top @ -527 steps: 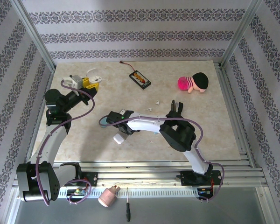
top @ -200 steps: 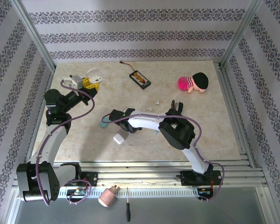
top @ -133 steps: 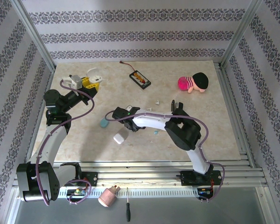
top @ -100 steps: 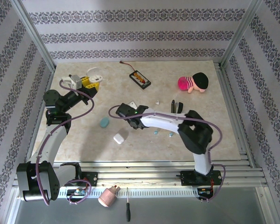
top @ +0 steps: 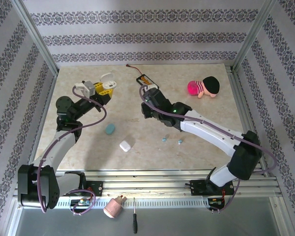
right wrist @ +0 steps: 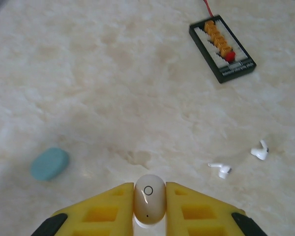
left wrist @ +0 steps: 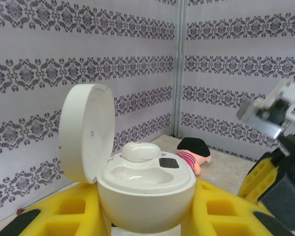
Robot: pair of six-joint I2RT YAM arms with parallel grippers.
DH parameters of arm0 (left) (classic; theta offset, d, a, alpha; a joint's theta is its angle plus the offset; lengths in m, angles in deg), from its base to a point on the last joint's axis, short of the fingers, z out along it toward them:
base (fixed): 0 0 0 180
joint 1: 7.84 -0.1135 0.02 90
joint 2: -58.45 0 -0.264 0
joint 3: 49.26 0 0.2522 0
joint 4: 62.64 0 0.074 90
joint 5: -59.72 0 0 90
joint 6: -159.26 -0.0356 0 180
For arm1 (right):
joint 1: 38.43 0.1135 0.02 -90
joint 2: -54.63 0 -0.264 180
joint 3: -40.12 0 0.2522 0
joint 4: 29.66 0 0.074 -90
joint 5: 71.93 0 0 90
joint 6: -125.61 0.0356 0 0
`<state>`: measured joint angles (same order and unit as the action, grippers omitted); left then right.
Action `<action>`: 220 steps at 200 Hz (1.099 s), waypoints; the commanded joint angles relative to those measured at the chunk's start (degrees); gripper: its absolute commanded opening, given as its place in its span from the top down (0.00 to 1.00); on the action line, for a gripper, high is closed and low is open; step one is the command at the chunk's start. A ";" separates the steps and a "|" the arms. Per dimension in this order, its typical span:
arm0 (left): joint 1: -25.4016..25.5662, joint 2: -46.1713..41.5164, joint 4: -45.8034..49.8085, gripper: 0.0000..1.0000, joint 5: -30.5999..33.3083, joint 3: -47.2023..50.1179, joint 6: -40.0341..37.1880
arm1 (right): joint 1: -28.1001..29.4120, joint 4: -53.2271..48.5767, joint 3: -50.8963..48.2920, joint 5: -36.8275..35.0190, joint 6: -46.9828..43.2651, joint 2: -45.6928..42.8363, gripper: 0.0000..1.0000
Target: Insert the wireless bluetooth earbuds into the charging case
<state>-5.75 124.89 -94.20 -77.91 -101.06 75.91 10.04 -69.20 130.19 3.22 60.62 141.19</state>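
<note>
Bare tabletop (right wrist: 113,98) between blue case (right wrist: 49,163), earbuds (right wrist: 220,169)

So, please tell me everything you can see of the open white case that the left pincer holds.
The case is a round shell of glossy white plastic. It is upright, gripped on both sides by the yellow fingers of the left pincer. Its hinged lid stands open. One white earbud sits in the rear socket; the socket beside it is empty.

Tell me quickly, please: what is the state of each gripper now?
Left gripper: shut on the open white charging case.
Right gripper: shut on a white earbud.
</note>
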 commanded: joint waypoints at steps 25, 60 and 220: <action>5.57 2.62 -5.29 0.80 6.22 0.25 -4.73 | -0.48 7.48 0.71 6.80 1.10 -4.48 0.82; 9.21 5.21 -7.71 0.80 8.57 0.36 -5.93 | -0.30 11.92 2.09 8.27 -0.84 -4.69 0.81; 15.07 7.39 -4.86 0.81 9.83 -0.28 -11.04 | -3.95 23.16 7.01 21.62 5.31 2.90 0.81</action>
<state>8.61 131.92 -98.20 -68.58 -101.02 66.45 6.65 -46.43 135.24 23.76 65.52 142.92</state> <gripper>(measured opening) 0.333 0.190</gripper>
